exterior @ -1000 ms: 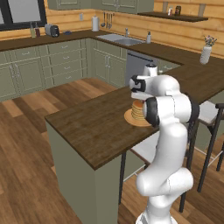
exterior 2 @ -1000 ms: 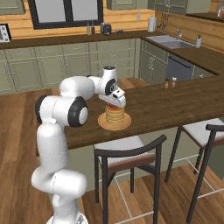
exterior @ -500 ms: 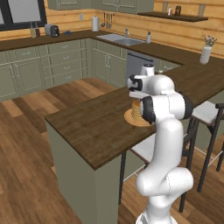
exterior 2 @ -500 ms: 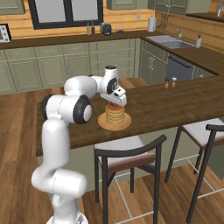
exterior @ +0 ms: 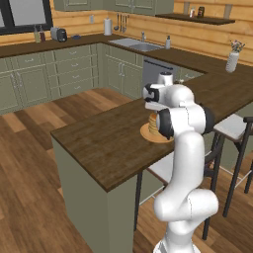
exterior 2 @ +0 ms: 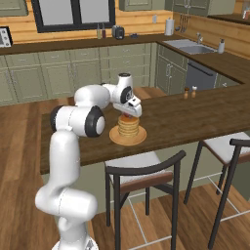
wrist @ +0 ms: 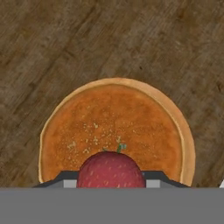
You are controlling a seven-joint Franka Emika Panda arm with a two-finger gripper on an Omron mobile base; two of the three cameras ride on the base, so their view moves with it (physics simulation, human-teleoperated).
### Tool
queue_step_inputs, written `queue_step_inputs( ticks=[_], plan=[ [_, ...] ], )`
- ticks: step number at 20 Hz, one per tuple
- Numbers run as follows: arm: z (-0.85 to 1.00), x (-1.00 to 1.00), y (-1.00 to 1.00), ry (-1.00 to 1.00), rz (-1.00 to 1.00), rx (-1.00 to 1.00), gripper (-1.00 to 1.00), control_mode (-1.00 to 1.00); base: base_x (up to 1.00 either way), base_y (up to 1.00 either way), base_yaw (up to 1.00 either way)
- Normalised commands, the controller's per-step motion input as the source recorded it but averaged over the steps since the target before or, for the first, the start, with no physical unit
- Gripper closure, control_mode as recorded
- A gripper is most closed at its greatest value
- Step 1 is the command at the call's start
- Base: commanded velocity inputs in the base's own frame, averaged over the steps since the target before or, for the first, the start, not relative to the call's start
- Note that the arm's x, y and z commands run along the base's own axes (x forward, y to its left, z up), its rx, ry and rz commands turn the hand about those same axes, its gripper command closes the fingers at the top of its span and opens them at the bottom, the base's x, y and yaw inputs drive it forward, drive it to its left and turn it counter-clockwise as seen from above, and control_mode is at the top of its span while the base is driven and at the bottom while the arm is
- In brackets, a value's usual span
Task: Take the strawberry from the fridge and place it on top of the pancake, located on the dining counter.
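Note:
My gripper [wrist: 110, 180] is shut on the strawberry [wrist: 110, 169], a dark red berry with a small green stem, just above the pancake [wrist: 114, 124]. From the right base view, the gripper [exterior 2: 128, 113] hangs straight down over the pancake stack [exterior 2: 128, 128] on its orange-tan plate [exterior 2: 113, 138], with the strawberry [exterior 2: 128, 117] at the stack's top. Whether the berry touches the pancake I cannot tell. The plate [exterior: 146, 134] stands on the dining counter [exterior: 104, 143] near its front edge. The fridge is out of view.
Two small shakers [exterior 2: 189, 92] stand farther along the dining counter to the right. Dark stools [exterior 2: 141, 171] with white seats line the near side of the counter. A vase [exterior: 232, 60] stands on the far counter, and the sink [exterior: 138, 46] is behind.
The hand has stayed over the pancake with the strawberry still held. The arm's elbow has shifted a little.

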Motion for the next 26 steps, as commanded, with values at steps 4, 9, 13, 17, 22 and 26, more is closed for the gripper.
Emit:
queue_step_inputs(
  ticks=[4, 9, 13, 17, 22, 26],
  plan=[
    [-0.19, -0.14, 0.0, -0.02, 0.0, 0.0, -1.0, -1.0, 0.0, 0.0, 0.0],
    [-0.01, -0.31, 0.04, 0.0, 0.0, 0.0, -1.0, -1.0, 0.0, 0.0, 0.0],
    [0.09, -0.21, 0.25, -0.02, 0.0, 0.0, -1.0, -1.0, 0.0, 0.0, 0.0],
    [0.22, -0.19, 0.23, -0.01, 0.0, 0.0, -1.0, -1.0, 0.0, 0.0, 0.0],
    [0.14, -0.42, 0.1, -0.01, 0.0, 0.0, -1.0, -1.0, 0.0, 0.0, 0.0],
    [0.06, -0.66, 0.0, -0.01, 0.0, 0.0, -1.0, -1.0, 0.0, 0.0, 0.0]
  ],
)
